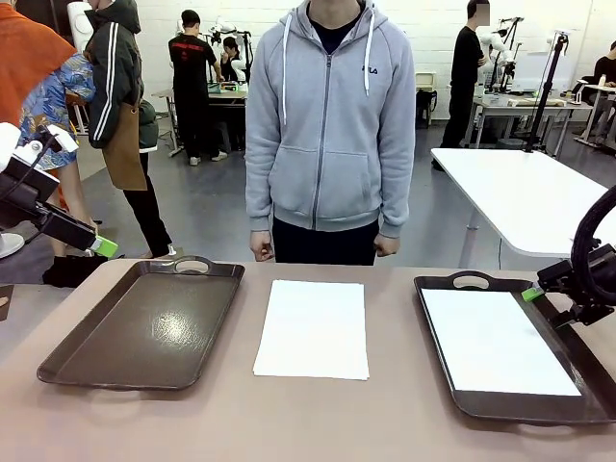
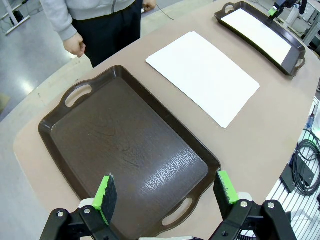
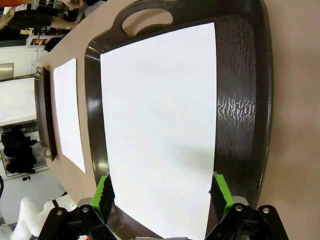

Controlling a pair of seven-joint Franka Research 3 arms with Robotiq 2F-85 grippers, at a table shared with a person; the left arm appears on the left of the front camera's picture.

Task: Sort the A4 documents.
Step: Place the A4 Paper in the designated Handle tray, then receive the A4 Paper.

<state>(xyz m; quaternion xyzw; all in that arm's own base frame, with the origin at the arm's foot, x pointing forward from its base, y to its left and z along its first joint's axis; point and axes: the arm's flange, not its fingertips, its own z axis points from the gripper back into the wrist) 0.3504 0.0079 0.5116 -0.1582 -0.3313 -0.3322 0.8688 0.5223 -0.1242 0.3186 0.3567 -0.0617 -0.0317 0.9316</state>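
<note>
Between right jaws, A4 document [image 3: 160, 125] near edge cut off.

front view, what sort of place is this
Probably a research lab or workshop: bare grey floor, white worktables behind with people standing at them, and trays and paper sheets laid out like a test.

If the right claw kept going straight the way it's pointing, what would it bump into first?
Most likely the white sheet lying in the dark tray. The right claw is open and aims down at that paper, with nothing in between. How far off it is, I can't tell.
</note>
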